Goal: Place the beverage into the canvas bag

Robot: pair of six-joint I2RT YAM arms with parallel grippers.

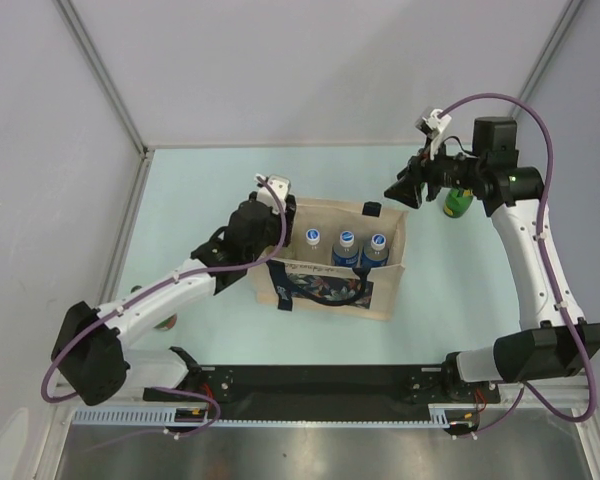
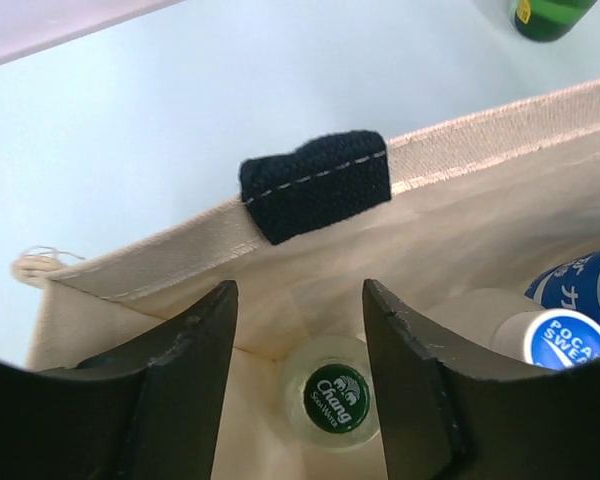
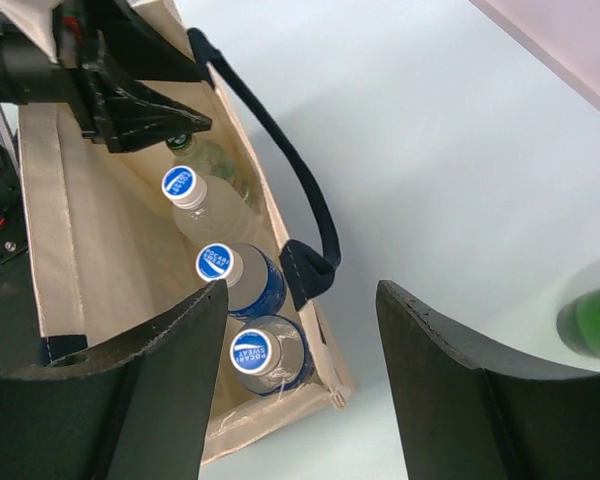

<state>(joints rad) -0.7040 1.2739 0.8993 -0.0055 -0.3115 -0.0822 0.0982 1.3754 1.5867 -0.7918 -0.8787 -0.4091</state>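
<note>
1. pale green surface (image 1: 180, 190) ran between plain white walls, and from its left side the left arm reached over the left end of the canvas bag (image 1: 385, 292).
2. the left end effector (image 2: 300, 300) hung just inside the bag's mouth, its fingers spread and gripping nothing. straight below the gap a green-capped bottle (image 2: 336, 398) stood upright in the bag's left corner.
3. by that look, the step in hand was the release: this beverage was in the bag and let go. the next move for this arm called for a straight lift out, keeping the fingers off the navy handle (image 2: 315, 185) and the canvas rim.
4. further right in the bag, three blue-capped bottles (image 1: 346, 238) stood upright in a close row.
5. the right end effector (image 3: 302, 300) hovered near the bag's far right corner, its fingers spread and empty.
6. just right of it, outside the bag, a green bottle (image 1: 458, 203) stood on the surface. if it was meant for the bag too, the right arm would have to turn to it and grip it.
7. from above, the left arm hid the green-capped bottle and the right arm covered part of the green bottle. the right wrist view cut that bottle off at the frame edge. whether the green-capped bottle touched its neighbour could not be told.
</note>
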